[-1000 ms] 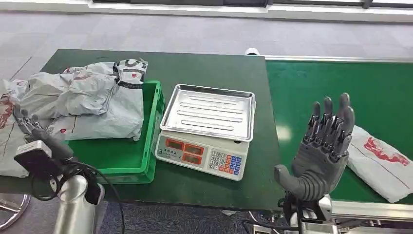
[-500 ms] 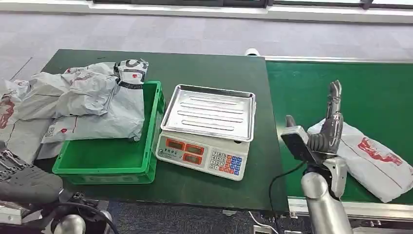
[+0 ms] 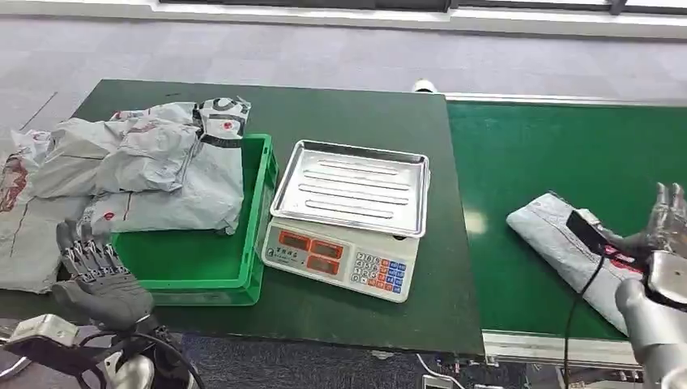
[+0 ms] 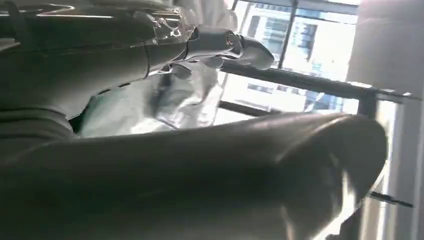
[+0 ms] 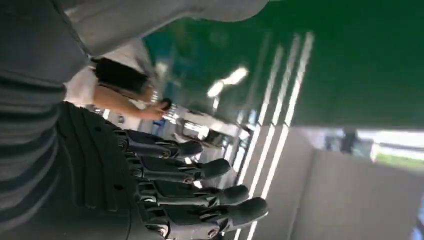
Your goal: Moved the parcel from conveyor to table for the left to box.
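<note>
A grey parcel (image 3: 559, 243) with red print lies on the green conveyor belt (image 3: 551, 154), near its front edge. My right hand (image 3: 668, 219) is at the parcel's right end, fingers spread and straight, holding nothing; its wrist camera and cable cross the parcel. In the right wrist view the fingers (image 5: 190, 195) are stretched out over the belt (image 5: 360, 65). My left hand (image 3: 101, 275) hangs at the front left of the table, by the green crate (image 3: 202, 279), fingers apart and empty. A pile of grey parcels (image 3: 146, 170) lies over the crate's back and left.
A scale (image 3: 344, 211) with a steel tray stands mid-table between the crate and the belt. The dark green table (image 3: 340, 109) ends at the belt's metal rail. A person (image 5: 120, 85) appears far off in the right wrist view. Grey parcels (image 4: 150, 100) show beside my left hand.
My right hand has swung right, from the parcel's left end to its right end. My left hand has shifted slightly by the crate's front left corner.
</note>
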Available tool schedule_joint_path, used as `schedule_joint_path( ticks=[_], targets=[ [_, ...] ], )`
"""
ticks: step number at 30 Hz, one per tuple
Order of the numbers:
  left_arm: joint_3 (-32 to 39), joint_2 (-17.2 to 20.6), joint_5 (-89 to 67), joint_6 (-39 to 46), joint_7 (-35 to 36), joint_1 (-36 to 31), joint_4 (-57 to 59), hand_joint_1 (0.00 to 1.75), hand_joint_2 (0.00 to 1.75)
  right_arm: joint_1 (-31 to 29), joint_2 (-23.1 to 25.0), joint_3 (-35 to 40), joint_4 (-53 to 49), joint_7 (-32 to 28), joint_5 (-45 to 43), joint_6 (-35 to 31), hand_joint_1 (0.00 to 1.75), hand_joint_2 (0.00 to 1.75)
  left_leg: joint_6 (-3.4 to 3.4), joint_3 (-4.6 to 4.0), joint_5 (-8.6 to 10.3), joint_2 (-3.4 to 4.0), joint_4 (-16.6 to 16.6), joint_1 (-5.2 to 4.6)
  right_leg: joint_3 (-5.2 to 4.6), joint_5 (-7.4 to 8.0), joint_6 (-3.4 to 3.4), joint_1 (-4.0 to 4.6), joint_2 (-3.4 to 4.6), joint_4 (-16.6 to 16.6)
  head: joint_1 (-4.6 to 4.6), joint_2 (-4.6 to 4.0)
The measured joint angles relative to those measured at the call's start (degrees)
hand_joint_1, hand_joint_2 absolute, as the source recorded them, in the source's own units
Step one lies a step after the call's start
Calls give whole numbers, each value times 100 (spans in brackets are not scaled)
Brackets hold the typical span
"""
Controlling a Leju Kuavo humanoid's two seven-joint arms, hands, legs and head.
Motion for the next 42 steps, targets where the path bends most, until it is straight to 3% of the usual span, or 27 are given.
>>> schedule_joint_path(
  ticks=[3,7,19,22,30,42],
  targets=[
    [105,0,-90,-110,0,-100,335,0,0,201,-422,-319,453,269,-173,873,0,175,11,-2,-7,-21,-1,-2,12,-15,19,-2,-18,-1,2,2],
    [157,0,-107,-112,0,-239,741,0,0,524,-639,-711,830,625,-243,1346,0,175,13,-3,-19,0,-4,-1,13,-19,18,-2,-1,0,2,0],
    [157,0,-114,-62,-2,-360,1215,0,0,691,-617,-940,1227,892,-136,1598,0,175,12,16,-22,35,-5,-1,21,-18,16,-3,35,0,2,0],
    [157,2,-118,-55,-2,-385,1317,0,0,592,-452,-940,1267,776,-101,1594,0,175,11,-23,-26,45,-8,0,26,-20,17,-2,41,1,2,0],
    [157,4,-158,109,-2,-414,1442,0,0,22,196,-938,1291,713,153,509,0,175,10,30,-14,55,-8,1,26,-13,12,-1,51,4,0,2],
    [168,11,-153,85,-4,-413,1457,0,0,-409,264,-923,1232,505,153,-690,0,175,7,25,-12,21,-7,0,32,-15,14,-3,22,4,2,0]
  ],
)
